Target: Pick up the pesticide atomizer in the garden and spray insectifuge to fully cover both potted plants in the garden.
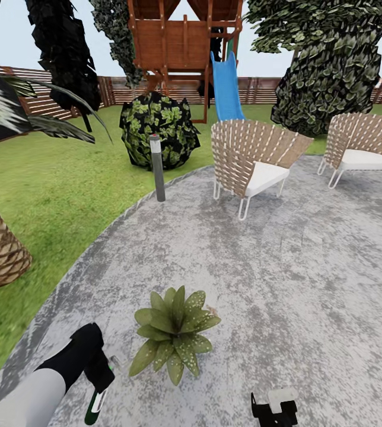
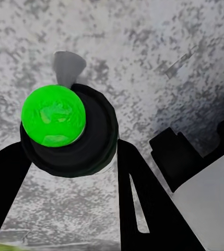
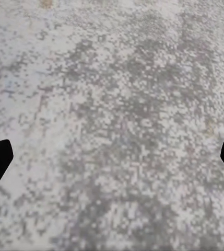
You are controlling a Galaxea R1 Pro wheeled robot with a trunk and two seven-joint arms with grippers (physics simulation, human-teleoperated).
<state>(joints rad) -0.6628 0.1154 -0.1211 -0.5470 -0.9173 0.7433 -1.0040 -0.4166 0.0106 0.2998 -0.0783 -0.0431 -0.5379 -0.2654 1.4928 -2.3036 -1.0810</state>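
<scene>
The left tool [image 1: 103, 379] grips the pesticide atomizer [image 2: 65, 130], just left of the near potted plant [image 1: 173, 332]. The right tool [image 1: 274, 409] hangs wide over the patio [image 1: 286, 249]. Spraying from this one side may miss the plant's far leaves.

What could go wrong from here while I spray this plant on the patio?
1. The left end effector grips the pesticide atomizer beside the potted plant, low and to one side; spray may miss the far leaves.
2. The grip looks to sit at the bottle's edge in the left wrist view, so it may slip.
3. One potted plant shows here; the second needs a drive past the bollard lamp and chairs.
</scene>
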